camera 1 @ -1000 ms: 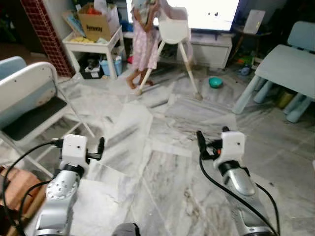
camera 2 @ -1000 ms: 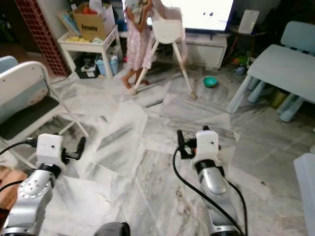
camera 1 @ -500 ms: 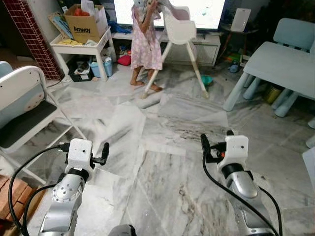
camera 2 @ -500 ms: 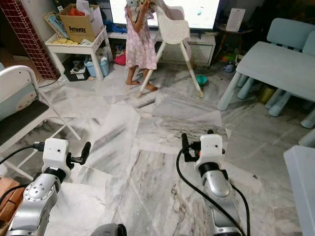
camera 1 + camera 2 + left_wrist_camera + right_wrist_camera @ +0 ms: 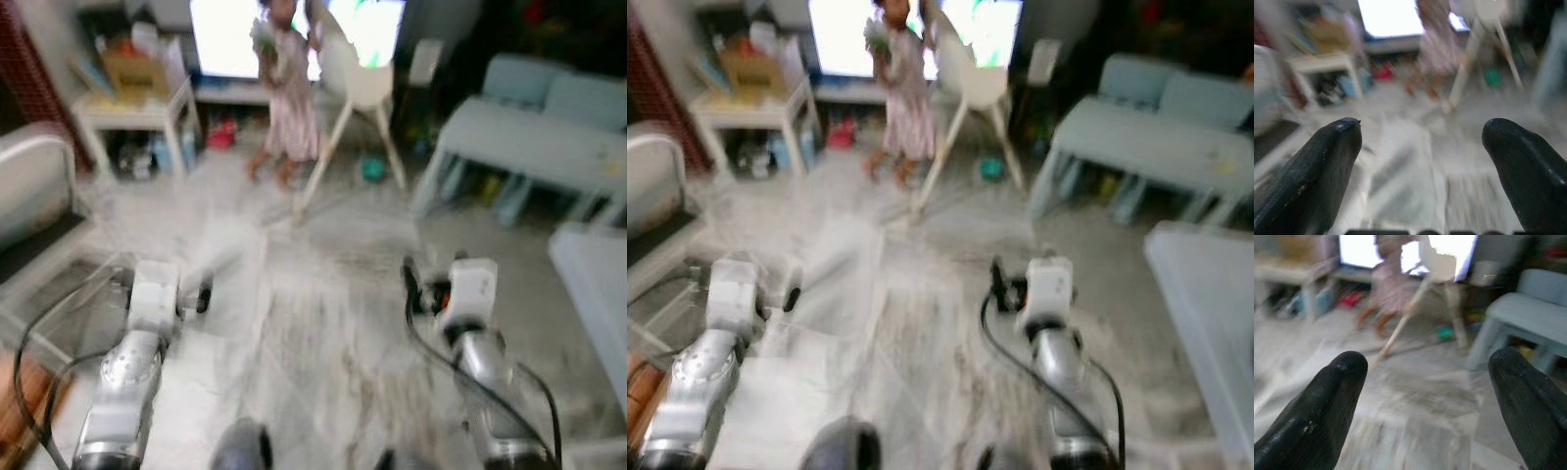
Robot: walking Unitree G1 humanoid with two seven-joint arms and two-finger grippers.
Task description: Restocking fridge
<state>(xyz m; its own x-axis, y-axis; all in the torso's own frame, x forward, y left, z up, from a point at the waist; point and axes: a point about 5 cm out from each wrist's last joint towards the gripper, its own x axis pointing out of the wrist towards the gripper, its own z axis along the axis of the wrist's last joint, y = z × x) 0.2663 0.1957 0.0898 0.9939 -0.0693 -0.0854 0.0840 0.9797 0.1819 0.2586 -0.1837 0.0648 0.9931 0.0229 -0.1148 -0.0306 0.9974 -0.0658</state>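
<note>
Blurred living room with a marble floor [image 5: 313,323]. At the far side, a person [image 5: 284,93] stands beside a white high chair [image 5: 358,88], with a bright screen [image 5: 230,34] behind. Left tool [image 5: 1422,161] and right tool [image 5: 1425,401] are held low over the near floor, fingers apart, empty. No fridge or stock can be made out.

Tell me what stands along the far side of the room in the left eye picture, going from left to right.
White side table holding a cardboard box → person in a pale patterned dress → white high chair on splayed legs → small teal bowl on the floor → pale blue-grey bench table.
</note>
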